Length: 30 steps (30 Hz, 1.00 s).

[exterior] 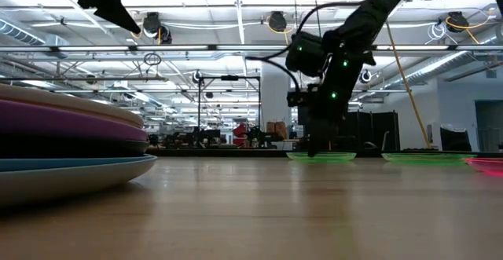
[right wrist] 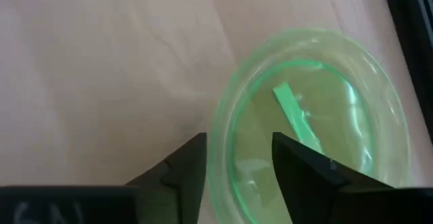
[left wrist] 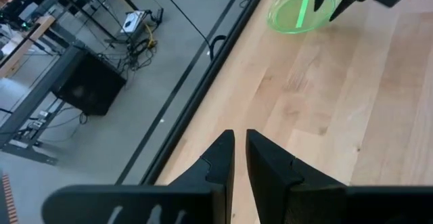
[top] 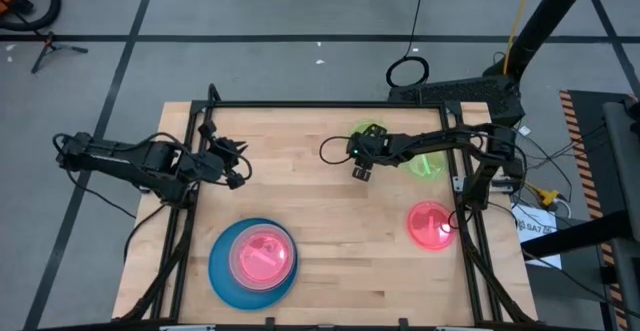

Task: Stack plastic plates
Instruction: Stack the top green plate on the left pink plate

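Note:
A neon green plate [right wrist: 311,116] lies flat on the table near its far edge [top: 368,133] [exterior: 321,156]. My right gripper [right wrist: 237,163] [top: 362,173] is open and points down over this plate's rim. One finger stands outside the rim and one inside, with a gap to each. A stack of plates [top: 253,261] rests near the table's near edge, with a large blue plate at the bottom and a pink one on top. In the low view the stack [exterior: 71,146] shows whitish, purple, black and blue layers. My left gripper [left wrist: 239,156] [top: 235,166] is nearly shut and hovers at the table's left side.
A second green plate [top: 430,163] and a single pink plate [top: 432,224] lie flat near the table's right edge. Black frame rails [top: 300,104] border the table's far and side edges. Bare wood [top: 330,231] spreads between the stack and the right-hand plates.

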{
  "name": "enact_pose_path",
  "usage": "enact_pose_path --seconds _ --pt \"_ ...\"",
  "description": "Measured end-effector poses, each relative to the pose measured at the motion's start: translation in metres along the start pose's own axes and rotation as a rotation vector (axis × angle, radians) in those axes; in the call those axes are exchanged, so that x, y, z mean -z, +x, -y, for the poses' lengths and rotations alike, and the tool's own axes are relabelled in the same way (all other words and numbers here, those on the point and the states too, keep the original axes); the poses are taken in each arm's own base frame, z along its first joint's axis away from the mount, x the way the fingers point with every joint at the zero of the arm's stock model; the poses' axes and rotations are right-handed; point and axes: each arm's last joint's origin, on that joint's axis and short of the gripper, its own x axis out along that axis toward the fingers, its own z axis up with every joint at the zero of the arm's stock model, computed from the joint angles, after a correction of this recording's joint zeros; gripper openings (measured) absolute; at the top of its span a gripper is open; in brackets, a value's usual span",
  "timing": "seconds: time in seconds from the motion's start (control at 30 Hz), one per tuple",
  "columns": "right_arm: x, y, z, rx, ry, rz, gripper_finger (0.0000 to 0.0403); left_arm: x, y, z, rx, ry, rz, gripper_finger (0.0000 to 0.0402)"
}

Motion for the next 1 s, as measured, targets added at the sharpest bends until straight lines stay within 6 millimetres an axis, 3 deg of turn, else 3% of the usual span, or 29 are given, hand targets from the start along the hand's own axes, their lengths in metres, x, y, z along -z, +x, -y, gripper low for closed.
enact_pose_path --seconds 0.17,0.33,0.7,1.0 --pt "0.004 0.012 0.002 0.027 0.033 -0.035 0.0160 0.000 0.000 0.000 0.000 -0.001 0.000 0.0047" --pt "0.004 0.016 0.001 0.029 0.036 -0.041 0.0132 0.000 0.000 0.000 0.000 0.000 0.000 0.0047" --pt "0.004 0.017 0.000 0.022 0.035 -0.037 0.0007 0.000 0.000 0.000 0.000 0.000 0.001 0.0047" --pt "-0.010 0.006 -0.007 0.014 -0.023 -0.003 0.0004 0.000 0.000 0.000 0.000 -0.001 0.001 0.0047"
